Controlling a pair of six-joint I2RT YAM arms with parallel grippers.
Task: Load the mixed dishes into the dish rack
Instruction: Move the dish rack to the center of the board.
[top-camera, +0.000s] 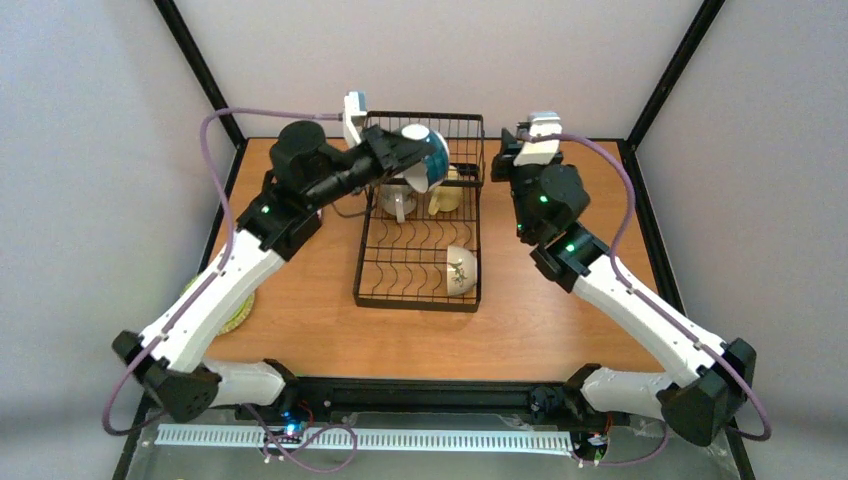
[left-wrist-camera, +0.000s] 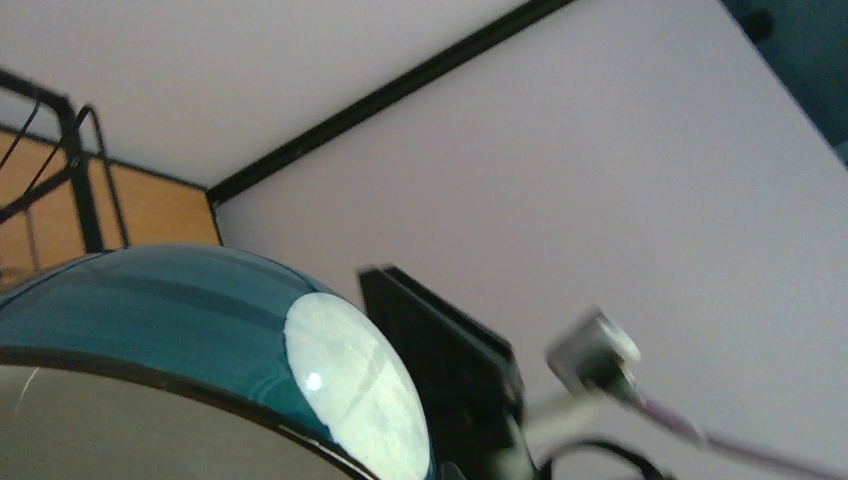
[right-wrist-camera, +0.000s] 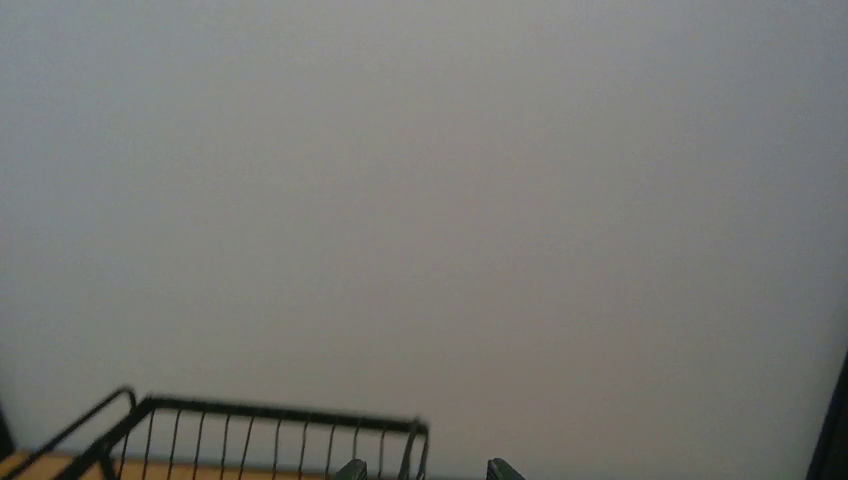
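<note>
The left pincer (top-camera: 406, 151) is clenched on the teal-and-white bowl (top-camera: 431, 158) and holds it in the air, tipped on its side. In the left wrist view the bowl (left-wrist-camera: 200, 310) fills the lower left of the frame directly in front of the pincer, showing a teal outer wall, a white oval patch and a pale inside surface. The exact contact point on the bowl cannot be determined. The dish rack (top-camera: 416, 303) stands on the table (top-camera: 540, 320) directly below the left pincer, with its taller wire section at the end beneath the held bowl. The cream mug (top-camera: 398, 201) sits in the rack just below the left pincer. The yellow mug (top-camera: 446, 195) sits beside it, on the side toward the right pincer (top-camera: 502, 160). The cream bowl (top-camera: 460, 270) stands on its edge in the curved slots, well apart from both pincers and toward the arm bases. The lime-green plate (top-camera: 241, 312) lies on the table far behind the left pincer, mostly hidden under the left arm's forearm. The right pincer is released: in the right wrist view its two fingertips (right-wrist-camera: 352, 468) stand apart with nothing between them. It hangs just beside the far corner of the rack without touching it. The upper rim of the rack (right-wrist-camera: 280, 412) appears just ahead of the pincer and to its left in that view.
</note>
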